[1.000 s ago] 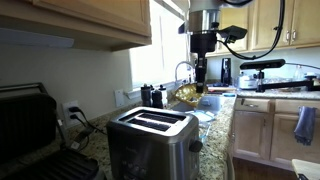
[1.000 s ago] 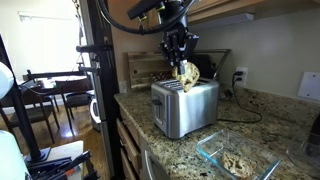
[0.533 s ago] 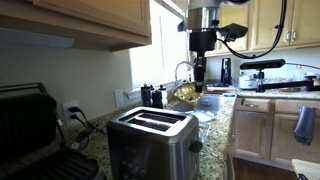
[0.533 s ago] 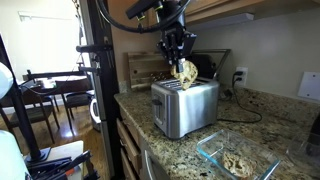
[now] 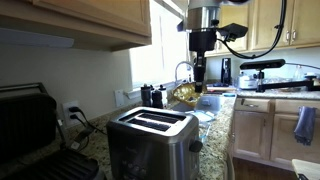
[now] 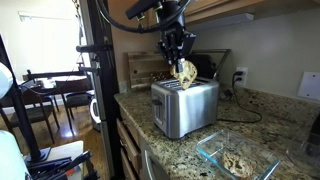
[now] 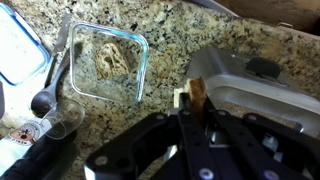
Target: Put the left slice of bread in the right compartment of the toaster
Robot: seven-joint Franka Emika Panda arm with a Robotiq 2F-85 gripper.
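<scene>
Zero change from before: bread slice (image 6: 185,72) tight in the tool (image 6: 181,62) by the toaster (image 6: 185,108)

Daylight pours from a blown-out window (image 5: 166,45) at centre; the toaster (image 5: 150,145) front is dim, and the wrist view's lower part is blurred.

Panda arm's silver-grey cylindrical wrist (image 5: 205,16) above black Robotiq gripper (image 5: 199,77); a black cable (image 5: 283,22) loops alongside.

Brushed-steel toaster (image 6: 185,107), speckled granite counter (image 6: 250,125)
</scene>
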